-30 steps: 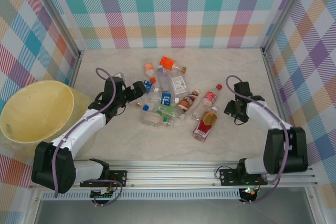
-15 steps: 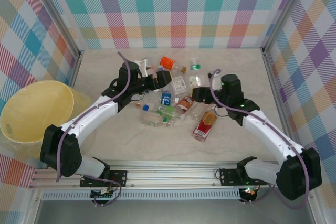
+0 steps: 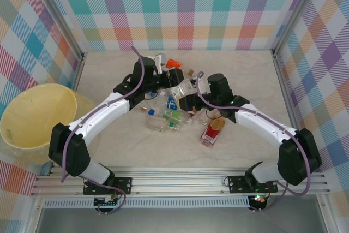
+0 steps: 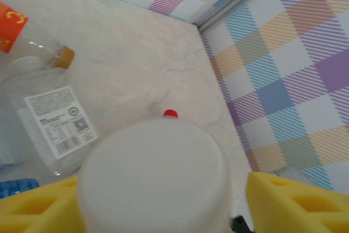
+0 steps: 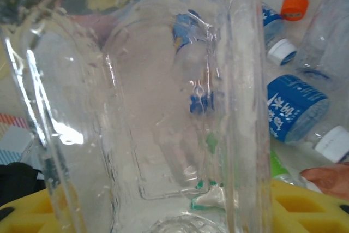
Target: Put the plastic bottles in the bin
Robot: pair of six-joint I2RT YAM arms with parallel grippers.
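My right gripper (image 3: pixel 189 100) (image 5: pixel 180 214) is shut on a clear plastic bottle (image 3: pixel 188 87) (image 5: pixel 158 113) with a green label, held above the pile in mid-table. Its white cap (image 4: pixel 152 173) sits between the wide-apart yellow fingers of my open left gripper (image 3: pixel 175 76) (image 4: pixel 161 195), with a gap on the right side. On the table lie more bottles: orange-labelled (image 3: pixel 173 64) (image 4: pixel 10 20), blue-labelled (image 3: pixel 172 102) (image 5: pixel 297 114), red-labelled (image 3: pixel 210 133), green-labelled (image 3: pixel 170 115) and a crushed clear one (image 3: pixel 158 125). The pale yellow bin (image 3: pixel 35 115) stands at the far left.
Checkered walls with metal posts (image 3: pixel 82 64) close the table's back and sides. The bin overhangs the left wall line. A metal rail (image 3: pixel 180 181) runs along the near edge. Bare tabletop (image 3: pixel 256 75) lies to the right of the pile.
My right arm has swung left over the pile carrying the clear bottle. My left gripper has moved right and up until it straddles the bottle's cap.
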